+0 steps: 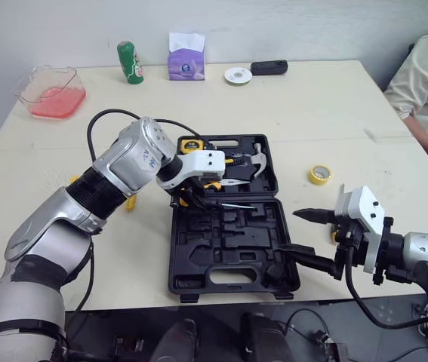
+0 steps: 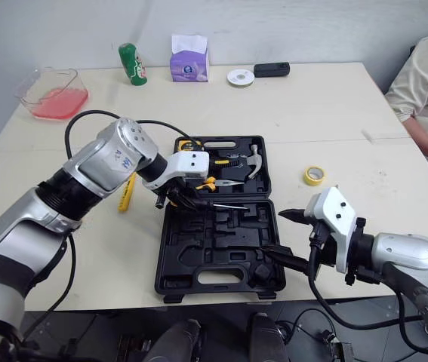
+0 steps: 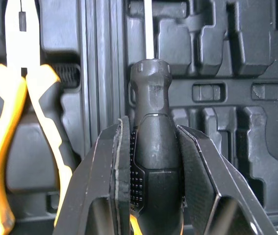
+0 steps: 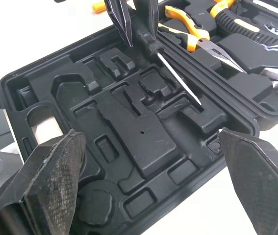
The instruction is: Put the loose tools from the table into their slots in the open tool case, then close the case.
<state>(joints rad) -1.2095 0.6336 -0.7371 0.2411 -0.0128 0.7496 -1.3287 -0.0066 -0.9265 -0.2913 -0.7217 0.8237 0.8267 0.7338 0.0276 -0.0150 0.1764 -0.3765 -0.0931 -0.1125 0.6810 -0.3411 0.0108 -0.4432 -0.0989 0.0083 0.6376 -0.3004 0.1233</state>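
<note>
Left pincer (image 3: 151, 128) clenched on the handle of the black screwdriver (image 4: 178, 79). The shaft points straight ahead of the fingertips, along the hinge of the open tool case (image 1: 198, 260), just over its moulded recesses. Right pincer (image 1: 292, 232) released and further off. Seating looks like the left arm's job.

Reaches in with left arm (image 1: 115, 177) bent at elbow, wrist tipped down. Clamps left gripper (image 3: 151, 131) on black screwdriver (image 3: 151, 83) handle, one finger pressed to each side, handle end and shaft sticking out beyond the fingertips. Stretches right arm (image 1: 425, 253) low, forearm roughly level. Holds right gripper (image 1: 291, 231) with fingers (image 4: 55, 166) spread wide, tips aimed toward left gripper.
</note>
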